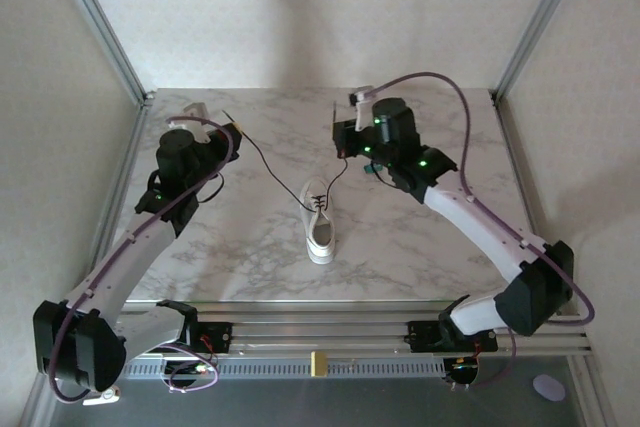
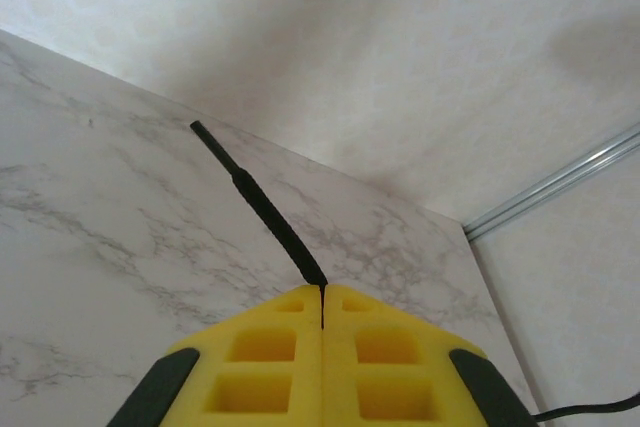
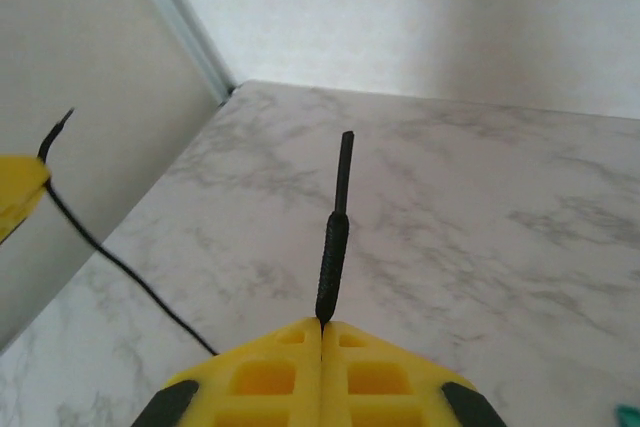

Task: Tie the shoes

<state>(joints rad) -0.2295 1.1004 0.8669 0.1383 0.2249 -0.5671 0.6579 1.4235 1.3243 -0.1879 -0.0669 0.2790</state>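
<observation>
At the table's (image 1: 430,237) middle lies the shoe (image 1: 320,229), long axis near to far. One lace (image 2: 262,209) runs far-left into the clenched left gripper (image 2: 322,292). The other goes far-right into the right gripper (image 3: 322,325), also clenched and nearer the shoe.

A marble table (image 1: 240,247) bears a white sneaker (image 1: 321,235) at its middle, with a tiny green object (image 1: 369,170) farther right.
</observation>
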